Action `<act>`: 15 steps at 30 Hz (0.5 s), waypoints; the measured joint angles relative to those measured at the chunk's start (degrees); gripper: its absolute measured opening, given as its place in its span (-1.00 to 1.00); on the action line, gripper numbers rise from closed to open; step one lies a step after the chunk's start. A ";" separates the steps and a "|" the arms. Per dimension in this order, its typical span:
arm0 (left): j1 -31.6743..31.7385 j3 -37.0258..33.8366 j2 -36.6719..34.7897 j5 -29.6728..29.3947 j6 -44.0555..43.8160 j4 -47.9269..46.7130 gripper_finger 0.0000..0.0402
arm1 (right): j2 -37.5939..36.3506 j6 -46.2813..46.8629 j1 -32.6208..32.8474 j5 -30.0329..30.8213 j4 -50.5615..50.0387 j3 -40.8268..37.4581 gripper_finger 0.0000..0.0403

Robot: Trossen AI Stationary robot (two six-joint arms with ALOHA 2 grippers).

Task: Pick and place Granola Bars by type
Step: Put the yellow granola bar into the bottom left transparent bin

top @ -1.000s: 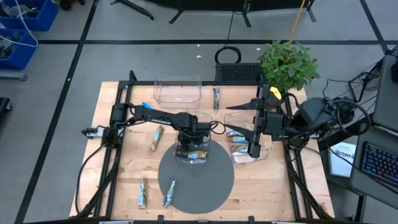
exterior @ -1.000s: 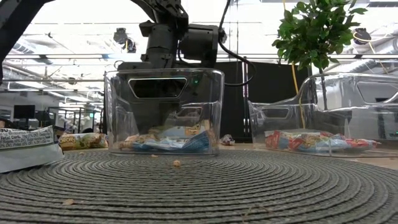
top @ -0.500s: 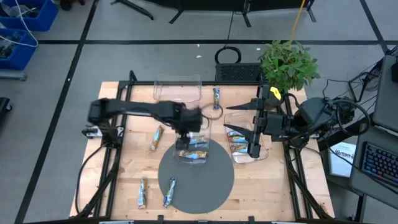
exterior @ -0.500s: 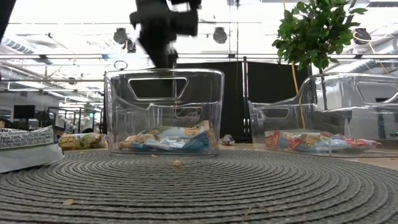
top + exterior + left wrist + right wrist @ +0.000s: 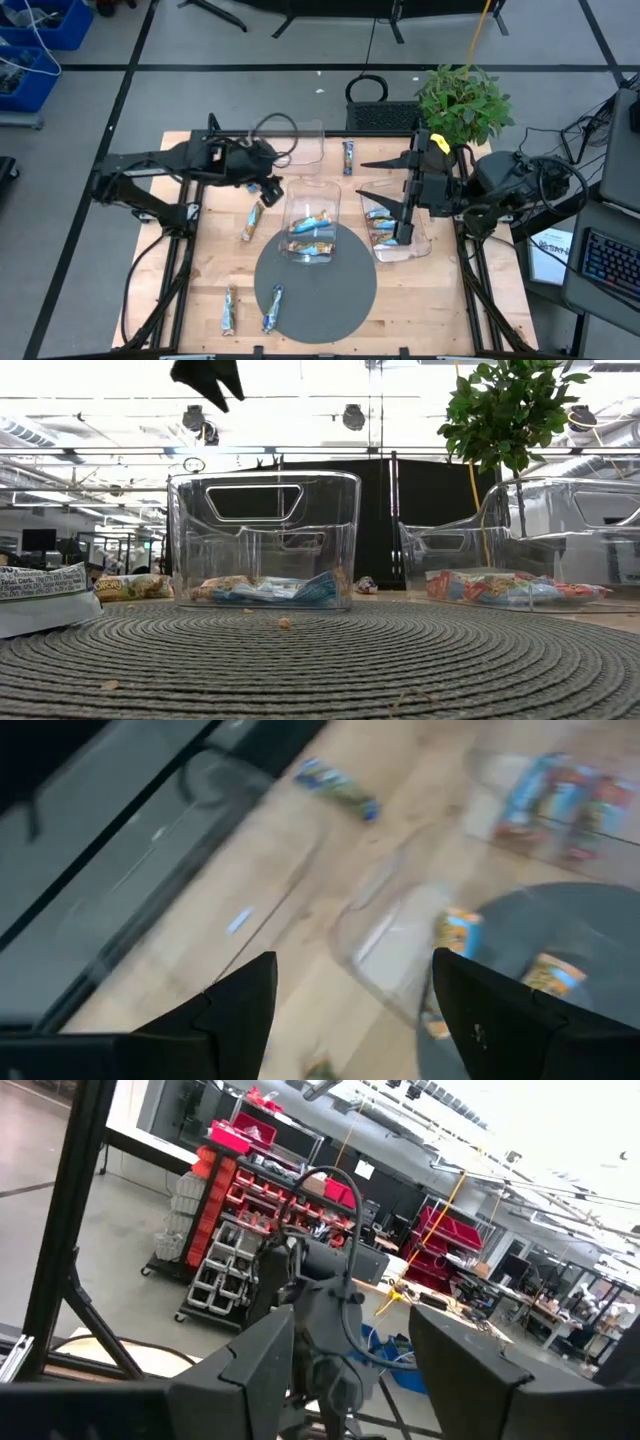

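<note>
Granola Bars [image 5: 312, 234] lie in the clear bin [image 5: 313, 218] on the grey mat [image 5: 316, 288], just beside and below the left jaws [image 5: 270, 190], which stand open and empty above the tabletop [image 5: 200, 290]. More bars [image 5: 383, 228] fill a second bin [image 5: 400, 250] under the right jaws [image 5: 402, 232], also parted and holding nothing. 1 loose bar [image 5: 251, 222] lies close below the left jaws; 2 others [image 5: 250, 310] sit well apart, by the mat's near edge.
</note>
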 joint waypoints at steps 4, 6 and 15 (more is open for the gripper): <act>0.02 0.00 -1.20 -3.20 -8.48 -7.11 0.39 | 0.00 0.12 -0.15 0.00 0.03 0.00 -0.04; 0.02 -0.01 -1.12 -3.74 -12.31 -10.34 0.41 | 0.00 -0.15 -0.15 0.00 -0.09 0.00 -0.04; -0.31 -4.61 -1.06 -3.62 -20.60 -13.65 0.50 | -1.57 10.00 -0.10 -0.02 -11.30 -0.07 -0.05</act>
